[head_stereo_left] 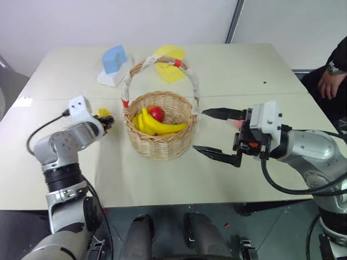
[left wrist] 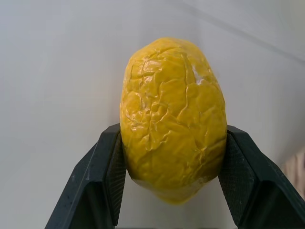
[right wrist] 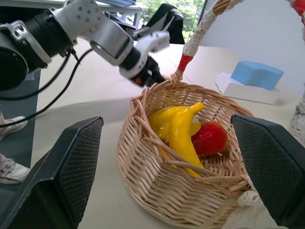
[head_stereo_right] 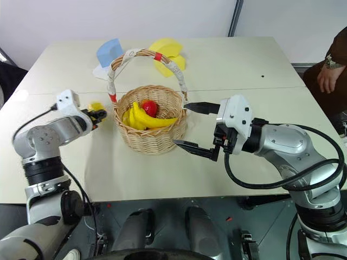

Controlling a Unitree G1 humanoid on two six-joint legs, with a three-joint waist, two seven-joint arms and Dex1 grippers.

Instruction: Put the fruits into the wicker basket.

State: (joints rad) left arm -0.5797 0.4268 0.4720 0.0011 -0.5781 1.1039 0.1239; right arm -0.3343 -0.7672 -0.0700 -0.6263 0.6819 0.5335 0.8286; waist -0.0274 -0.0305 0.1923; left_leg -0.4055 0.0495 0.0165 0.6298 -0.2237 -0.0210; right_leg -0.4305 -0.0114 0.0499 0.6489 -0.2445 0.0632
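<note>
My left gripper [head_stereo_left: 108, 120] is shut on a small yellow lemon [left wrist: 174, 119], just left of the wicker basket [head_stereo_left: 162, 143] and low over the table. The lemon [head_stereo_left: 102, 113] sits squarely between both pads in the left wrist view. The round tan basket has a tall white-wrapped handle [head_stereo_left: 191, 81] with red tape bands. It holds yellow bananas [head_stereo_left: 154, 125] and a red fruit [right wrist: 209, 138]. My right gripper [head_stereo_left: 199, 130] stands wide open and empty, level, at the basket's right side. A small pinkish patch [head_stereo_left: 237, 123] peeks out behind its fingers; I cannot tell what it is.
A blue-and-white foam block [head_stereo_left: 114, 65] and a yellow foam shape [head_stereo_left: 171, 62] lie on the table [head_stereo_left: 244, 76] behind the basket. A person's hand [head_stereo_left: 329, 84] rests at the far right edge. Bare tabletop lies in front of the basket.
</note>
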